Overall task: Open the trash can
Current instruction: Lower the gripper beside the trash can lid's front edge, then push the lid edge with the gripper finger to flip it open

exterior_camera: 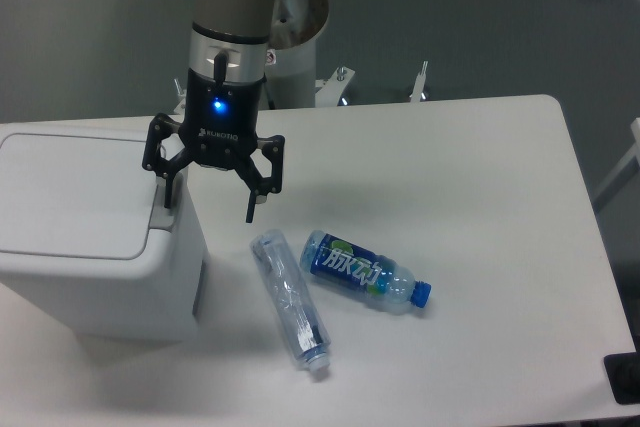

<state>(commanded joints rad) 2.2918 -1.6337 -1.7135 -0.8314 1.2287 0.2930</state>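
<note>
The trash can [80, 237] is a large white boxy bin at the left of the table, with its flat lid [75, 192] down and a grey strip along its right edge [160, 219]. My gripper [210, 205] hangs open just above and beside the bin's right edge. Its left finger [170, 189] sits over the grey strip and its right finger [250, 202] hangs off the bin over the table. It holds nothing.
Two plastic bottles lie on the white table [480, 197] right of the bin: a clear one [290, 299] and a blue-labelled one with a blue cap [362, 272]. The arm's base stands behind the table's far edge.
</note>
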